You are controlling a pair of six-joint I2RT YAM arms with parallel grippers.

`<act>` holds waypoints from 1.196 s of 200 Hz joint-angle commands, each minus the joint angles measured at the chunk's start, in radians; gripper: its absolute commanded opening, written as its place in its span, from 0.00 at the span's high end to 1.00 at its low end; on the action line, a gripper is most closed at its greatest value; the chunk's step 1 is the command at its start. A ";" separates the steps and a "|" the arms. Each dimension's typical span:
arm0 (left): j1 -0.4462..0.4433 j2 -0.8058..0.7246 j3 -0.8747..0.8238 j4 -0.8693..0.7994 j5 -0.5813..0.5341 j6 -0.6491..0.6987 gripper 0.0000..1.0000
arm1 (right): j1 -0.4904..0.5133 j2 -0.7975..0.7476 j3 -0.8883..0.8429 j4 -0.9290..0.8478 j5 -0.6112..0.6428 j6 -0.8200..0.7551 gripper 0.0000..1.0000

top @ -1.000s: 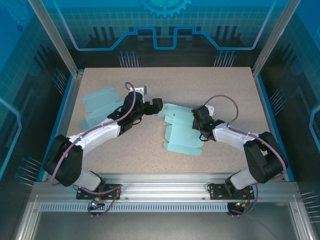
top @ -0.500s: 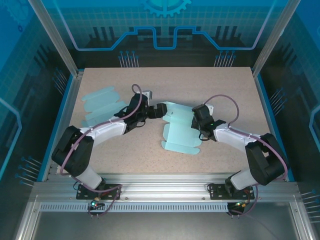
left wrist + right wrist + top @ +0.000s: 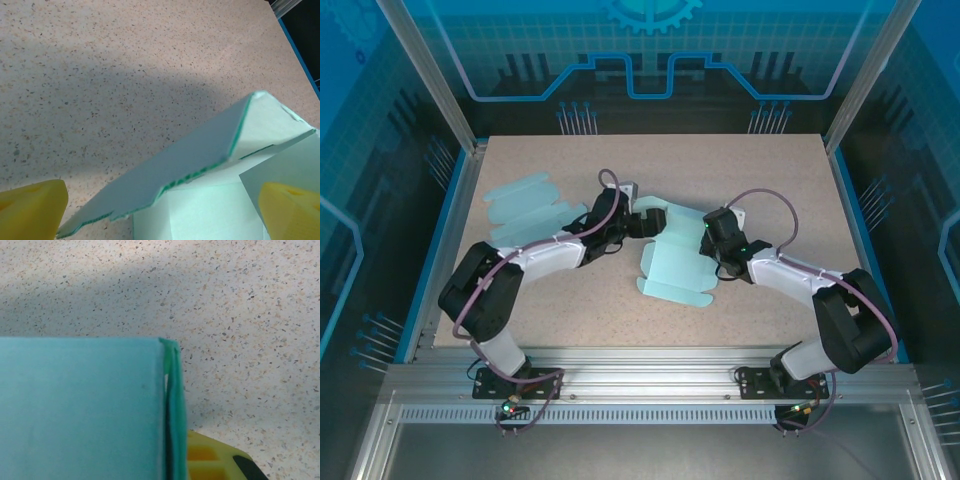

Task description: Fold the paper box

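Two six-joint arms, left arm [image 3: 535,258] and right arm [image 3: 790,272]: white shells on the long links, rounded black housings at the joints. Dull purple cable [image 3: 605,180] looped clear at each wrist, then run along the links. Black mounting plates [image 3: 515,383] on the near aluminium rail. Yellow plastic fingers [image 3: 32,210], moulded with recessed pockets.

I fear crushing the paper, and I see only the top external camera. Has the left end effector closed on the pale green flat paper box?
Observer: No. The left wrist view shows the left end effector open, its yellow fingers wide on either side of a raised flap of the pale green paper box.
Operator: Does this flap lie on the speckled table?
Observer: No, it slants upward, its far corner off the surface.
Operator: And the right end effector?
Observer: Shut on the box; the right wrist view shows one yellow finger under the paper's edge.
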 commanded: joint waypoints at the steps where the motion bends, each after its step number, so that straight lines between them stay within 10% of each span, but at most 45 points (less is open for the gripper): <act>1: -0.024 0.034 0.047 0.057 -0.006 -0.012 0.01 | 0.036 -0.009 0.004 0.033 -0.024 0.010 1.00; 147: -0.036 -0.327 -0.310 -0.017 -0.170 -0.116 0.01 | 0.046 -0.006 0.022 0.004 0.019 0.024 1.00; 239: -0.047 -0.280 -0.336 0.144 0.045 -0.187 0.08 | 0.052 -0.007 0.012 0.013 0.016 0.027 1.00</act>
